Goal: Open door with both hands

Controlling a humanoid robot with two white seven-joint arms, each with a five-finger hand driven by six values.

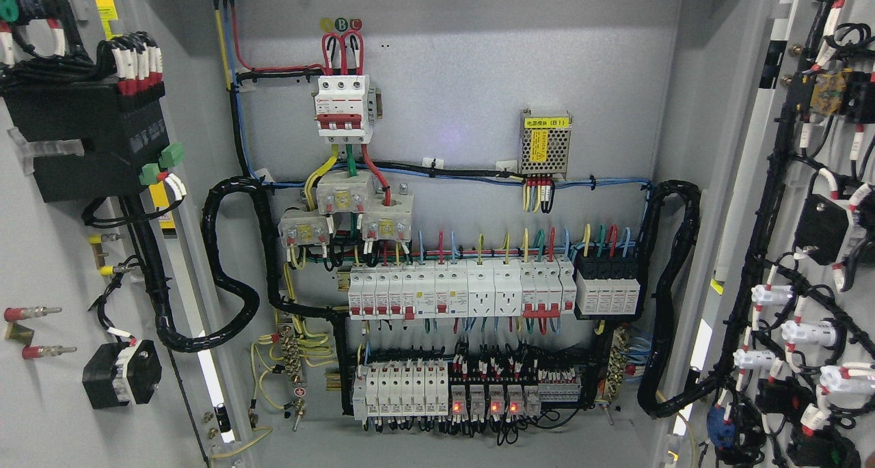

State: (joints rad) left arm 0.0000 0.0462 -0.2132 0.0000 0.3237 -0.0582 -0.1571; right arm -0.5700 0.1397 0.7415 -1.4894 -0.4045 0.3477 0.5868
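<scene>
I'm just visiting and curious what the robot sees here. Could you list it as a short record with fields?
Scene: inside of an open electrical cabinet
Left door: swung open, wiring on its inner face
Right door: swung open, wiring on its inner face
Top centre: main breaker with red levers
Middle: row of white breakers
Bottom: relays with red lights lit
Robot hands: none in view

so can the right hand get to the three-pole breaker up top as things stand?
Probably yes: both doors are swung wide and nothing stands in front of the three-pole breaker. Neither hand is in view, though, so actual reach can't be judged.
</scene>
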